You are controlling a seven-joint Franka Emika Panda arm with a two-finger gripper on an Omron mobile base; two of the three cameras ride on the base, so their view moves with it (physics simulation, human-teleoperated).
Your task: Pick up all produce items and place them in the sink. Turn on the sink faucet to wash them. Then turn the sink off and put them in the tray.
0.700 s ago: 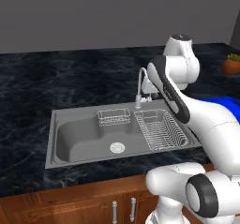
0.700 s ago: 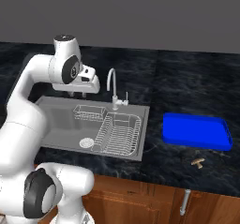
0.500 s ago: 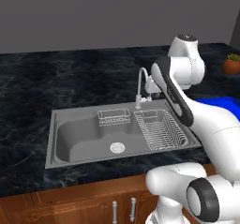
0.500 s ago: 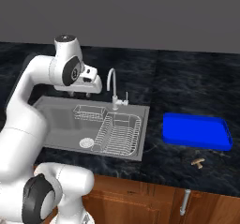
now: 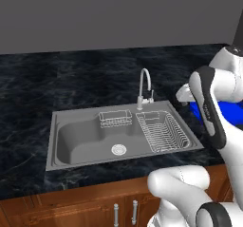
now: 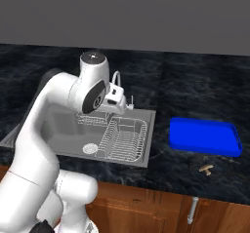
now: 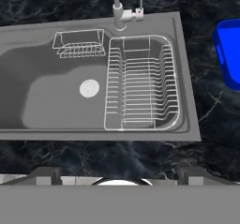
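Observation:
A small brown produce item (image 6: pixel 207 168) lies on the dark counter just in front of the blue tray (image 6: pixel 205 137), near the counter's front edge. The tray's corner is also in the hand view (image 7: pixel 229 59). The grey sink (image 7: pixel 47 106) holds a round drain (image 7: pixel 89 88), a wire basket (image 7: pixel 78 44) and a wire rack (image 7: pixel 140 82). At its back rim stands the sink faucet (image 5: pixel 144 86) with its small lever (image 7: pixel 139 12). My gripper (image 7: pixel 119 175) is open and empty, hanging high over the sink's front rim, looking down at the rack.
Dark marble counter (image 5: pixel 28 102) surrounds the sink, with a grey wall behind. Wooden cabinet fronts (image 6: pixel 146 212) with metal handles run below the counter edge. My white arm (image 5: pixel 209 107) crosses in front of the tray in the left base view.
The arm has swung to the right, carrying the hand from over the sink's left part toward the rack side. The jaws stay open. Nothing on the counter has moved.

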